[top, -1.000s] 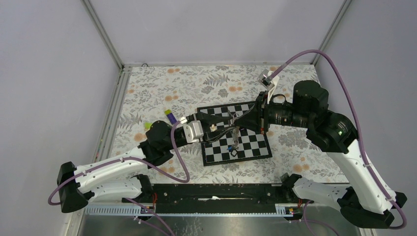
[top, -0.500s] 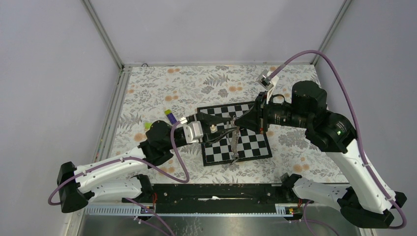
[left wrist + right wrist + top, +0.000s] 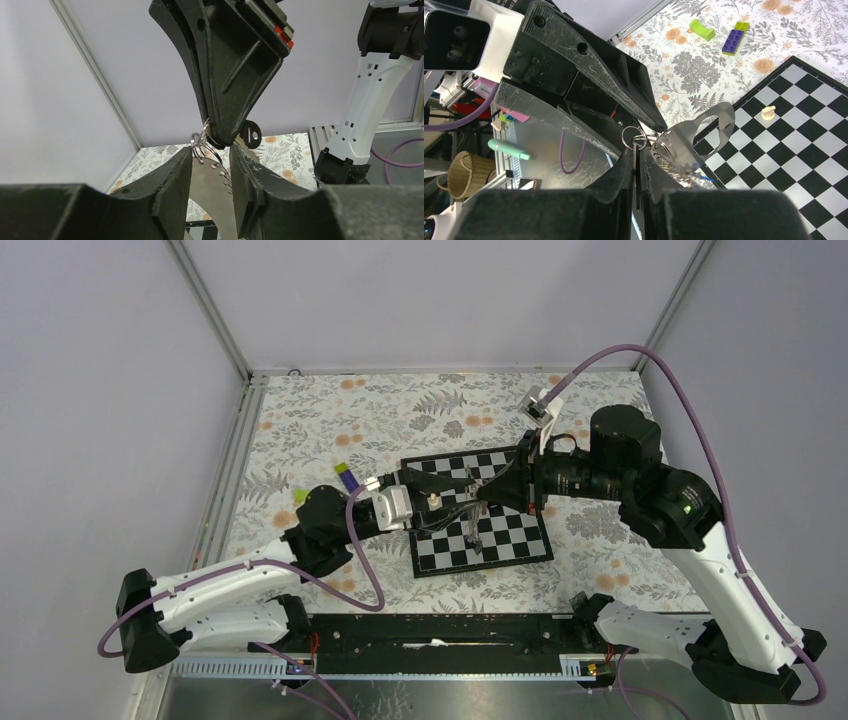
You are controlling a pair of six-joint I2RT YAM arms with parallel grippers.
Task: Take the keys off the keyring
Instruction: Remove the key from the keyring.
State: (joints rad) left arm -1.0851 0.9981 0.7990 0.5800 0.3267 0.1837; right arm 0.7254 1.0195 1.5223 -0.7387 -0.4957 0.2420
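Above the chessboard (image 3: 505, 538), right jaws pinch a stiff, slippery key (image 3: 636, 148); left jaws, part-open, straddle the keyring (image 3: 685, 138); better gripped at its ring (image 3: 630, 136).

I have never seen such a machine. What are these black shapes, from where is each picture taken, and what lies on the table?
These are two robot arms bolted side by side. One picture looks down from above and behind them. The other two come from small cameras on the wrists, so the big black shapes at the bottom are each arm's own two fingers. The right gripper is shut on a thin silvery metal key, from which hangs a keyring with a stiff, shiny metal plate and metal rings. The left gripper has its jaws apart, and the plate shows between them in its own camera; whether they touch it I cannot tell. On the table's flowered cloth lie a black-and-white chessboard with one pale pawn, a lime-green piece and a purple-and-yellow block.
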